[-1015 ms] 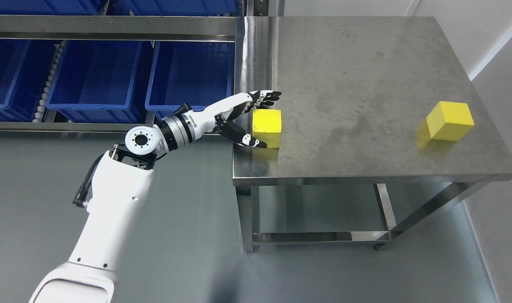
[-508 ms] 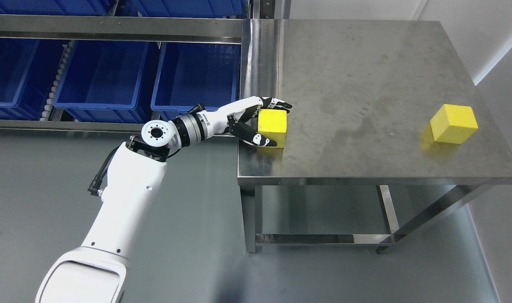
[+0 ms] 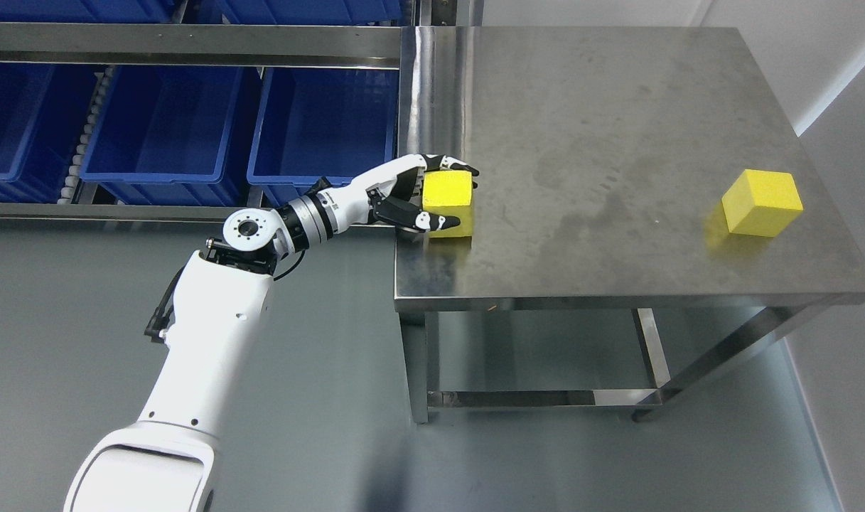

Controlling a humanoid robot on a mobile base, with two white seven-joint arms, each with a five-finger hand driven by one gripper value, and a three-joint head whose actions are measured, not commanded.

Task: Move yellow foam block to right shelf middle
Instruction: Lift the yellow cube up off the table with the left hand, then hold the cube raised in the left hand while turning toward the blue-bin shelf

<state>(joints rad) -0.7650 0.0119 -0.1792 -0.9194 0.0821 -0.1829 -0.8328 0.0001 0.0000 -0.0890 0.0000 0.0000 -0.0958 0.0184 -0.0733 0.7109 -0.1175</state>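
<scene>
A yellow foam block [image 3: 446,203] sits near the left edge of the steel table [image 3: 603,142]. My left hand [image 3: 462,198] reaches in from the lower left and is shut on it. Its fingers [image 3: 455,166] curl over the block's far top edge and the thumb [image 3: 438,222] presses on its near side. I cannot tell whether the block is clear of the tabletop. A second yellow foam block [image 3: 761,203] rests alone near the table's right edge. My right arm does not show.
A metal shelf rack [image 3: 190,46] stands to the left of the table and holds several blue bins [image 3: 318,128]. The nearest bin is just behind my left hand. Grey floor lies below, and a white wall stands at the right.
My left hand has gone from spread beside the block to shut around it, fingers over the far edge and thumb on the near side. The camera wobbled slightly.
</scene>
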